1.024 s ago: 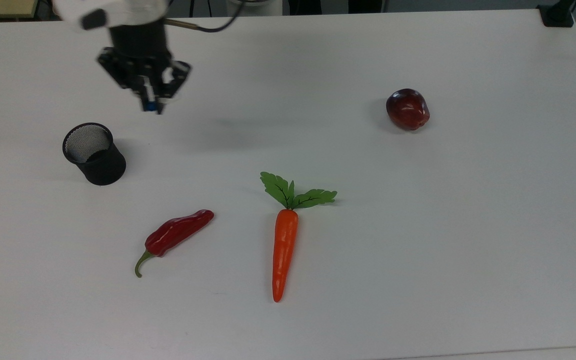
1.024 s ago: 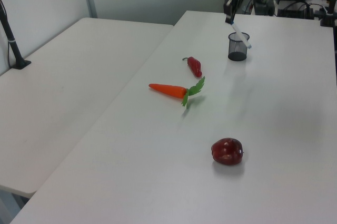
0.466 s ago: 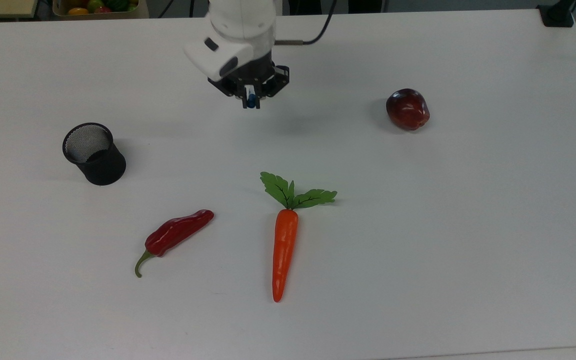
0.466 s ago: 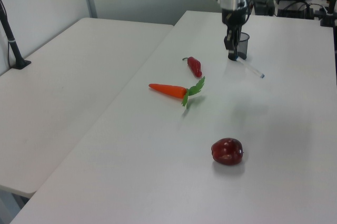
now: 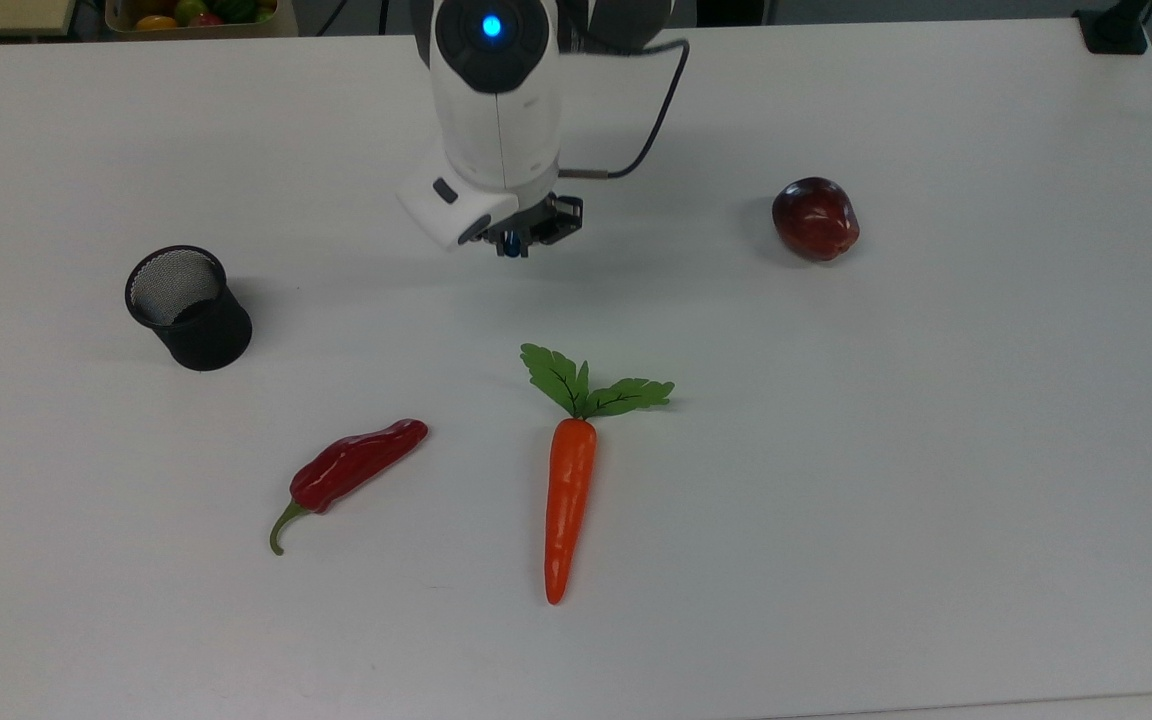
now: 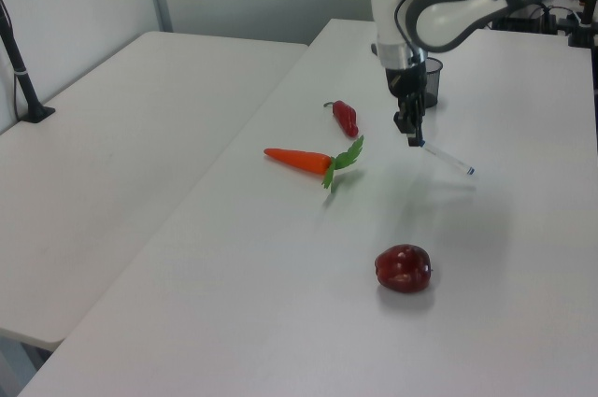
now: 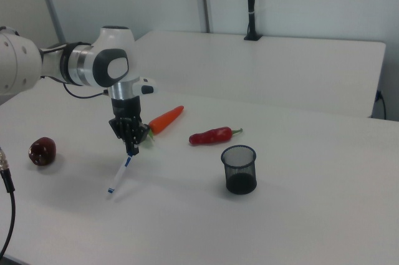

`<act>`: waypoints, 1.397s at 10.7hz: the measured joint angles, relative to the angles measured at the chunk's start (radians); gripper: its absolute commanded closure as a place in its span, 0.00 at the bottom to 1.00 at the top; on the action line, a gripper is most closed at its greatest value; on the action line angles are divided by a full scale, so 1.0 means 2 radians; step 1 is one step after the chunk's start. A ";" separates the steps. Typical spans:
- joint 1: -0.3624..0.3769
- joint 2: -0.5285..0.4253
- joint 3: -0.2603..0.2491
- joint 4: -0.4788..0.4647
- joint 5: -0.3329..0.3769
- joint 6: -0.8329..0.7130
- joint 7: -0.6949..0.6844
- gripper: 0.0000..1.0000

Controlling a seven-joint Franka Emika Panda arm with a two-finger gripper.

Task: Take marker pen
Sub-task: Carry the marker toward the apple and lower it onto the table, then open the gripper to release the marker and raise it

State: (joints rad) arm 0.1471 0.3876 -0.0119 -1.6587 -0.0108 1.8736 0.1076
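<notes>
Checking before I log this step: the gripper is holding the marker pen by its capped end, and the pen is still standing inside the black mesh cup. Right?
Not quite. The gripper does hold the marker pen by its upper end, but the pen is out of the black mesh cup. The right view shows it hanging tilted in the air, well to the right view's left of the cup, above the table.

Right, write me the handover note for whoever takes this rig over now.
Pincer: shut on the marker pen, gripping its upper end; the pen hangs tilted above the table.
Mesh cup: holds no pen, stands apart, on the right view's right.
Done: pen is grasped and clear of the cup.
Left: confirm where the pen should go; keep it clear of the carrot and apple.
</notes>
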 measured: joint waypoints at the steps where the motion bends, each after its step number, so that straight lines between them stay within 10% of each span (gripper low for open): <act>1: 0.000 0.009 0.000 0.000 0.000 0.013 0.001 0.84; 2: 0.000 0.016 0.000 0.001 0.000 0.022 0.001 0.72; 4: -0.001 0.025 -0.001 0.001 0.000 0.042 0.003 0.00; 15: 0.032 -0.036 -0.001 0.029 -0.003 0.019 0.023 0.00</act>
State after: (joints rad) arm 0.2120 0.3163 -0.0134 -1.6008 -0.0165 1.9123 0.1540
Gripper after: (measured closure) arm 0.000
